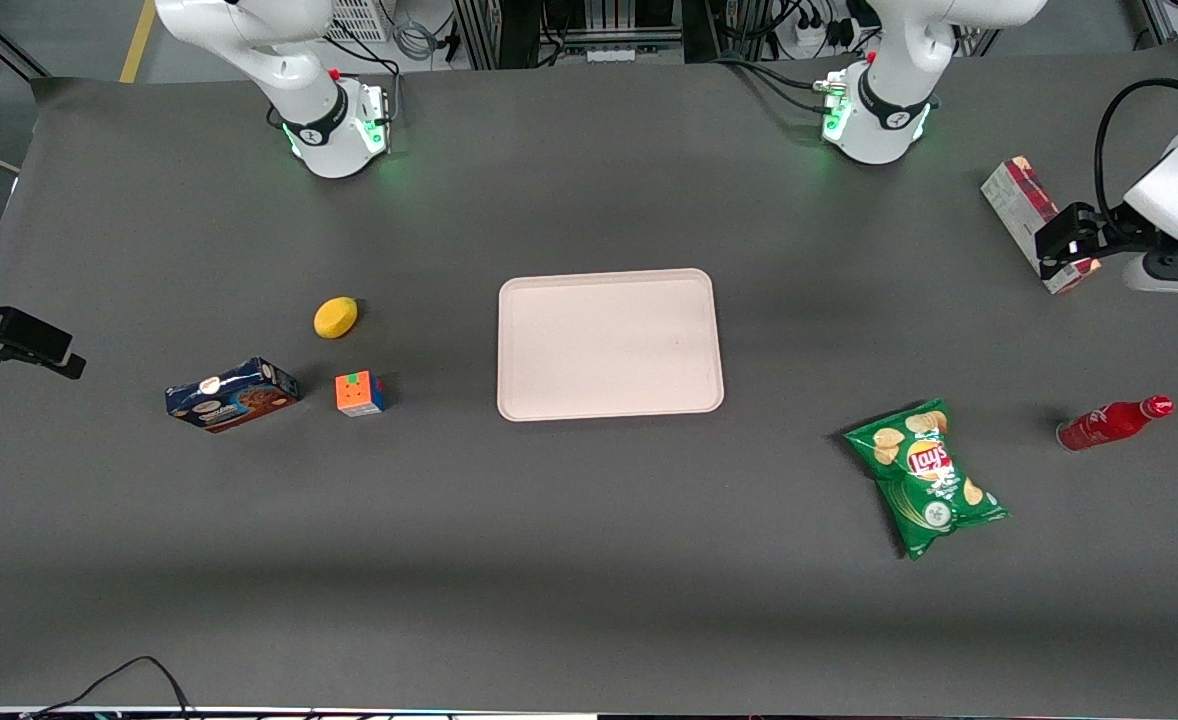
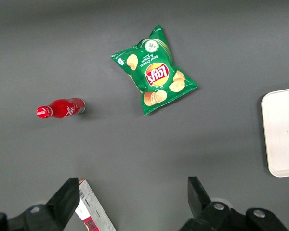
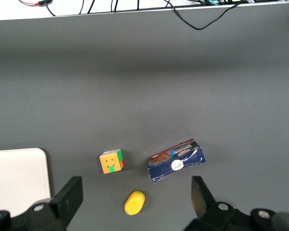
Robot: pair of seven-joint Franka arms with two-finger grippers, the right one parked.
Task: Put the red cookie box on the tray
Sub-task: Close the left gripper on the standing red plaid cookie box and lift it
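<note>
The red cookie box [image 1: 1019, 195] lies on the dark table toward the working arm's end, long and slim, with red plaid and white panels. My left gripper [image 1: 1071, 245] hovers over the box's end nearer the front camera. In the left wrist view the gripper [image 2: 132, 202] is open wide and empty. One end of the box [image 2: 94, 211] shows beside one finger [image 2: 65, 199], between the two. The pale pink-beige tray [image 1: 609, 343] lies flat and bare at the table's middle, well away from the box. Its corner also shows in the left wrist view [image 2: 284, 134].
A green chips bag [image 1: 927, 475] and a lying red bottle [image 1: 1112, 423] sit nearer the front camera than the red box. Toward the parked arm's end lie a blue cookie box [image 1: 232, 394], a colour cube [image 1: 360, 393] and a yellow lemon [image 1: 335, 317].
</note>
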